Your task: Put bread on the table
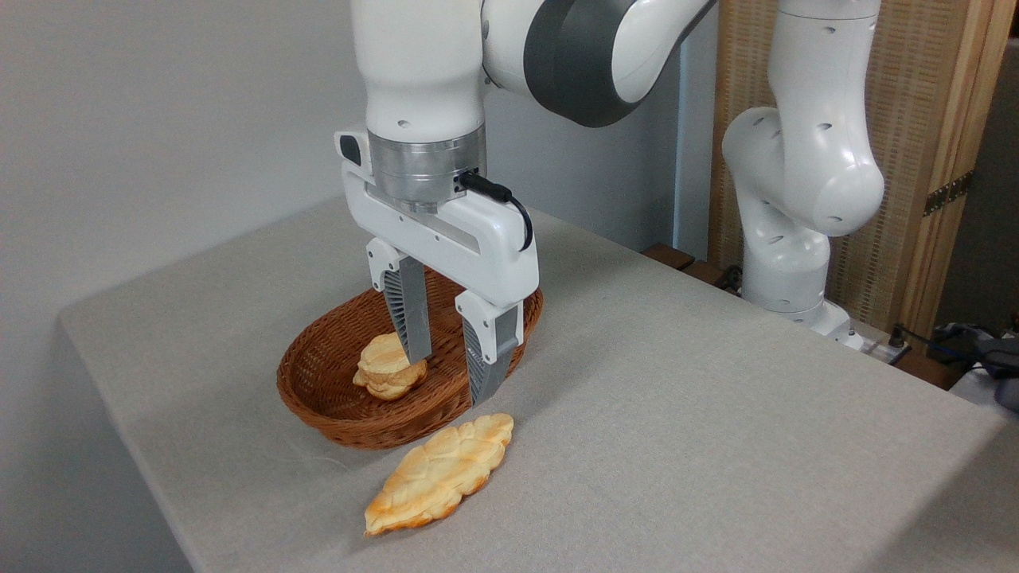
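Observation:
The bread [385,367], a small golden bun with stacked layers, lies inside the brown wicker basket [334,398] on the grey-clothed table [677,398]. My gripper [450,374] hangs open over the basket. Its left finger stands in front of the bun's right edge and hides part of it. The right finger reaches down over the basket's near right rim. Nothing is held between the fingers; whether the left finger touches the bun I cannot tell.
A long flat braided bread [440,473] lies on the cloth just in front of the basket. The arm's white base [784,270] stands at the table's far right edge, with a wooden screen behind it.

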